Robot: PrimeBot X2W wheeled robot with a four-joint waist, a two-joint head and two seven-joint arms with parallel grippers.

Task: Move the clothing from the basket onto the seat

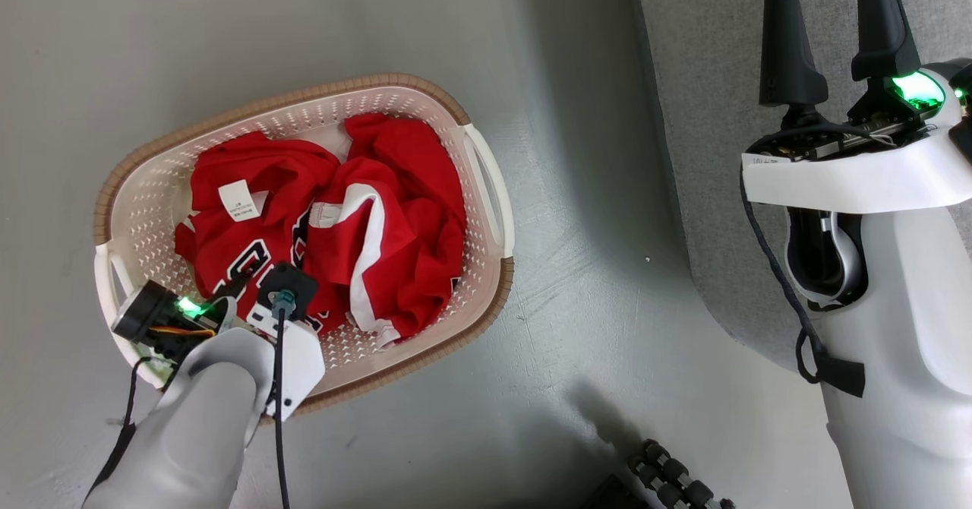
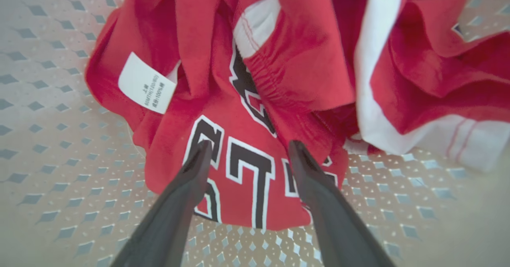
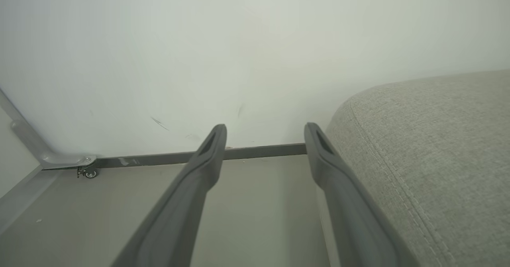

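L gripper (image 2: 250, 145): jaws wide apart, straddling the lettered part of the clothing (image 1: 380, 220); can't tell if tips touch fabric. Clothing heaped in basket (image 1: 304, 95), white tag (image 2: 145, 83) up. Basket sits on grey floor (image 1: 592, 304), 9 o'clock in head view. Seat (image 1: 706, 114) at 2 o'clock, well apart from basket, w/ bare floor strip btwn. R gripper (image 3: 265, 128) open, holding nothing, by seat's rounded edge at 1 o'clock. Right wrist view: pale wall (image 3: 239, 40) ahead, caster (image 3: 89, 173) at 8 o'clock by wall base.
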